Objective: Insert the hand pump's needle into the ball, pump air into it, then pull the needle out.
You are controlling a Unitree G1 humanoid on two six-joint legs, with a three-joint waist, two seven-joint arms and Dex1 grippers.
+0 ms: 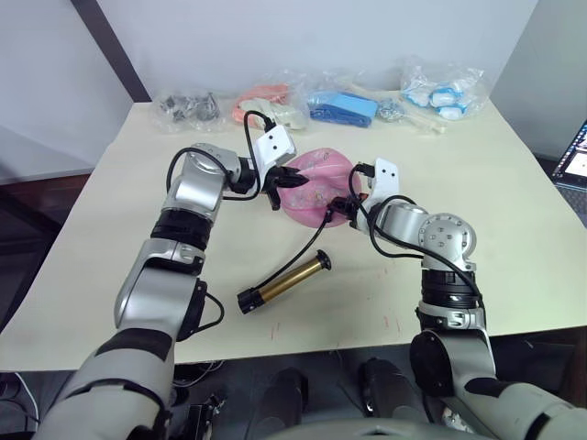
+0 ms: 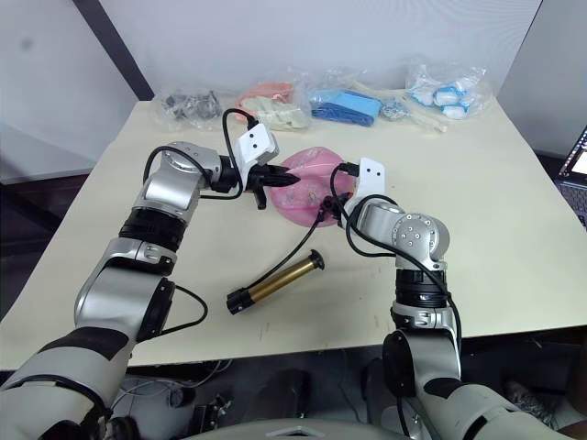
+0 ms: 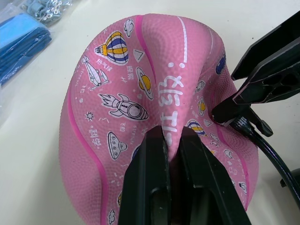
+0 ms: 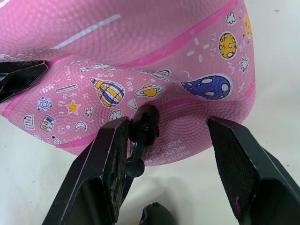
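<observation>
Cream-coloured rectangular table (image 1: pixel 514 220): carries all items; clear plastic bags of small parts (image 1: pixel 440 90) lie along its far edge, well apart from the work. Pink rubber ball with cartoon prints, soft and deeply dented (image 1: pixel 316 183): rests mid-table between the two grippers. Slim gold-brass hand pump cylinder with black end caps (image 1: pixel 282 283): lies flat on the table nearer the robot, unheld; its thin black hose (image 1: pixel 310 235) runs up to the ball's near side. Left gripper (image 3: pixel 172 140): closed narrow, pinching a raised fold of the ball's skin. Right gripper (image 4: pixel 171 140): jaws spread wide, gripping nothing, one finger just beside the small black needle fitting (image 4: pixel 144 124), which sits against the ball's surface; the metal pin itself is hidden, so full seating cannot be told. Step in hand, as judged: finishing the needle insertion or passing on to pumping. Handling notes: hold the fold pinched so the limp ball cannot roll or cave further; press or grip the fitting square to the valve, not sideways; avoid tugging the hose when reaching for the pump, since a slack ball gives little resistance and the needle may slip out.
</observation>
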